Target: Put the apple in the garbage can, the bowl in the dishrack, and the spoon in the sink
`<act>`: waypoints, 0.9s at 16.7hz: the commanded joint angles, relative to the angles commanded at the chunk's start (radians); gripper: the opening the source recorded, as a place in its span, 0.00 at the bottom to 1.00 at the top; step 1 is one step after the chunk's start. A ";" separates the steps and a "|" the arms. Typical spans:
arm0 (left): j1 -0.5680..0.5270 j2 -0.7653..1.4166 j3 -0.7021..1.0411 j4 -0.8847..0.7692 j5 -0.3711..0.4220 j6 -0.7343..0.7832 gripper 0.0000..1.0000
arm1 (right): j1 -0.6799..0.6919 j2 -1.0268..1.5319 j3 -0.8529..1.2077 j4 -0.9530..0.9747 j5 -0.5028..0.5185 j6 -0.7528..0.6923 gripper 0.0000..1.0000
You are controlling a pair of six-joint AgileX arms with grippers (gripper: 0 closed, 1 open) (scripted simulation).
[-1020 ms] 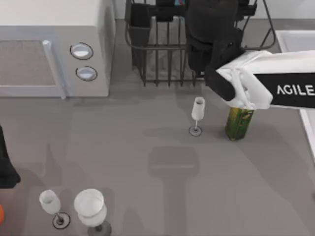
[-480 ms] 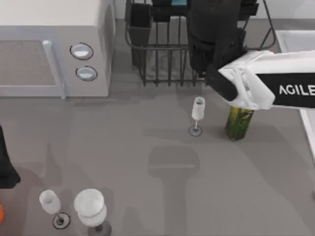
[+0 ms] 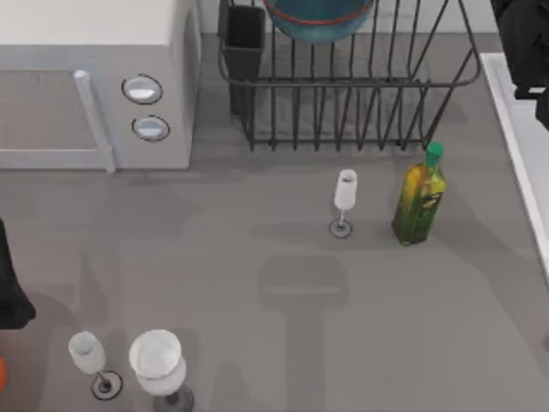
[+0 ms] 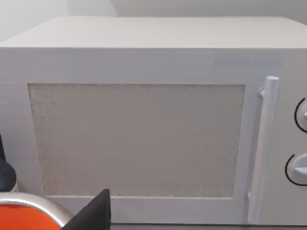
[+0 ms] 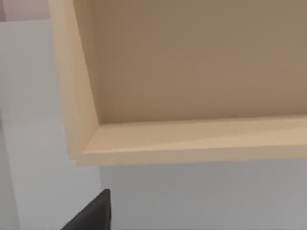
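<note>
The bowl (image 3: 318, 17), blue inside with a reddish-brown rim, rests in the black wire dishrack (image 3: 343, 94) at the back of the table. Nothing is touching it. My right gripper (image 3: 525, 43) is a dark shape at the far right back corner, above the pale sink (image 3: 513, 112) and away from the rack. My left gripper (image 3: 10, 292) stays parked at the left edge. The apple, the spoon and the garbage can are out of view.
A grey-white microwave (image 3: 94, 86) fills the back left and faces the left wrist camera (image 4: 144, 134). A green oil bottle (image 3: 419, 199) and a small wine glass (image 3: 344, 199) stand before the rack. Two glasses (image 3: 157, 365) stand front left. An orange object (image 4: 24, 218) lies by the left gripper.
My right arm has pulled away from over the dishrack to the back right corner. The bowl, hidden under the arm before, now lies uncovered in the rack.
</note>
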 joint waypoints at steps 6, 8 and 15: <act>0.000 0.000 0.000 0.000 0.000 0.000 1.00 | -0.163 -0.723 -0.401 -0.162 -0.190 0.001 1.00; 0.000 0.000 0.000 0.000 0.000 0.000 1.00 | -0.215 -0.962 -0.547 -0.252 -0.245 0.006 1.00; 0.000 0.000 0.000 0.000 0.000 0.000 1.00 | -0.391 -1.490 -0.961 -0.586 -0.402 0.004 1.00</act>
